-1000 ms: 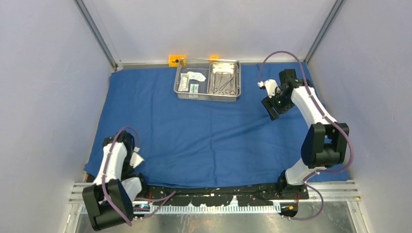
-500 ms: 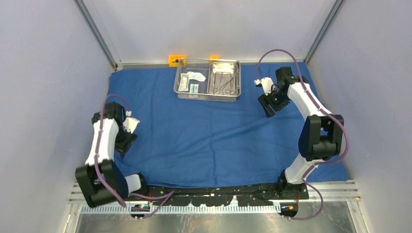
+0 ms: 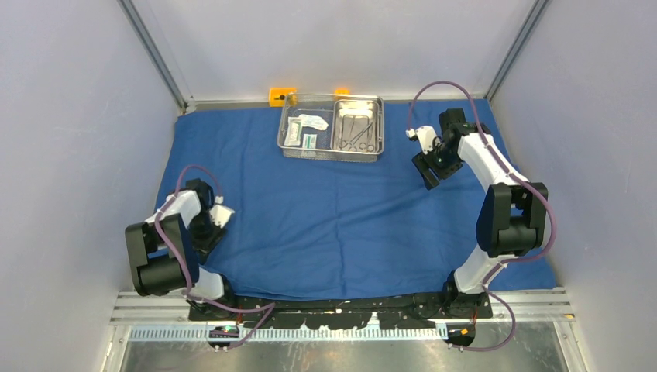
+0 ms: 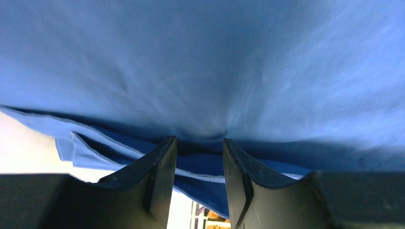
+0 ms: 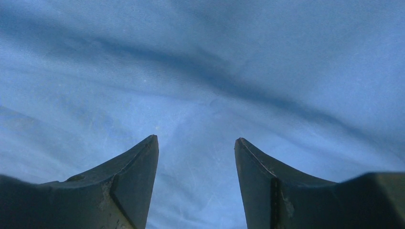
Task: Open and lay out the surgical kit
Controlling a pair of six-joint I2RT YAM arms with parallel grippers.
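Note:
The blue cloth wrap (image 3: 325,209) lies spread flat over the table. At its far middle stands the steel mesh basket (image 3: 333,157). The white-green packets (image 3: 298,130) lie in its left half, and the smaller steel tray (image 3: 356,104) with scissors and forceps (image 3: 358,134) sits in its right half. My left gripper (image 3: 205,239) is low at the cloth's near-left edge. In the left wrist view its jaws (image 4: 198,140) stand apart, with the cloth's layered hem (image 4: 200,167) showing in the gap. My right gripper (image 3: 428,175) hovers right of the basket, open (image 5: 196,138) over bare cloth (image 5: 200,71).
Two small orange blocks (image 3: 281,96) (image 3: 341,92) sit behind the basket at the back wall. Pale walls enclose the table on the left, right and back. The arm bases and a metal rail (image 3: 349,306) line the near edge.
My left arm moved farther back and slightly right, bringing its gripper down onto the cloth's near-left edge. The right gripper shifted slightly left and farther back, towards the basket.

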